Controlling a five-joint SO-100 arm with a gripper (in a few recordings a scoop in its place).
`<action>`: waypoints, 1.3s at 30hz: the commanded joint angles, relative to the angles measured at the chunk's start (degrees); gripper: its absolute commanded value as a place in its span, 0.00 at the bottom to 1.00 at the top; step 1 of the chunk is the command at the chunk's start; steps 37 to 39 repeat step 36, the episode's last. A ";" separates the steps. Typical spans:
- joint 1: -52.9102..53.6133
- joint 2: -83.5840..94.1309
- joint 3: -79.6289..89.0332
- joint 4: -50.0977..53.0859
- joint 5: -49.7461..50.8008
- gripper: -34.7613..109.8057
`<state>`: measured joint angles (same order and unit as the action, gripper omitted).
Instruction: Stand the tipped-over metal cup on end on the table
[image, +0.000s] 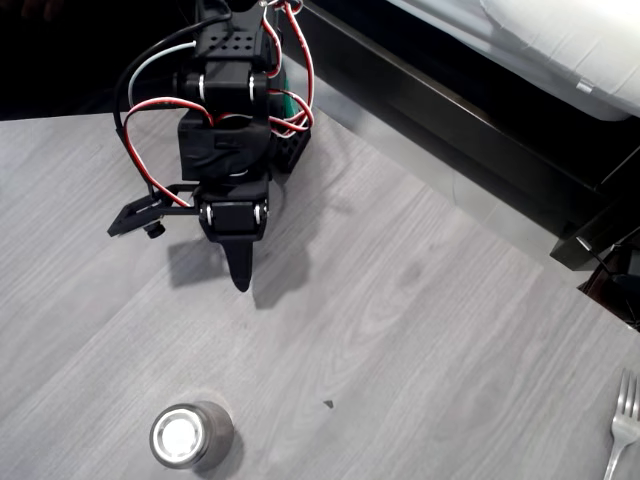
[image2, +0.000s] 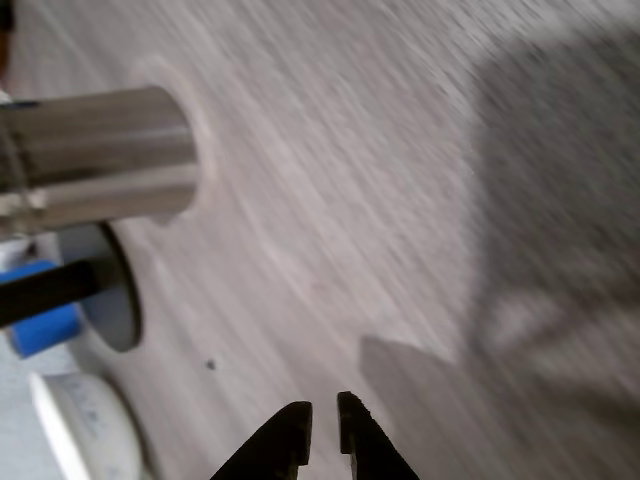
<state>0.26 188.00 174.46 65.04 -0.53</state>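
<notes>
Your gripper (image2: 322, 425) hangs over the table (image: 420, 330) toward its far edge in the overhead view, holding nothing; in the wrist view its two black tips sit almost together, only a thin slit between them.

The metal cup (image: 190, 436) is well apart from it, close to the near edge of the table in the overhead view, and there its round bright face points straight up at the camera, so it looks already stood on end. In the wrist view the cup (image2: 100, 160) shows its smooth side wall, blurred.

Judge it as light, rigid and slick: polished steel gives the pads little bite, and a light tumbler will skate or topple at a nudge. If you must take it again, close across the side wall near the middle, not over the rim, and squeeze gently. It will not dent easily or break.

The table is flat grey wood-grain laminate, hard and smooth, with a small dark speck (image: 327, 404). A fork (image: 622, 425) lies at the right edge. Beyond the far edge stands a black furniture frame (image: 470, 130) with white bedding (image: 560, 40) behind it.
</notes>
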 joint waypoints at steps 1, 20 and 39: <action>-0.35 1.58 0.00 2.55 -0.09 0.24; -0.09 1.58 0.00 3.69 -0.09 0.24; -0.09 1.58 0.00 3.69 -0.09 0.24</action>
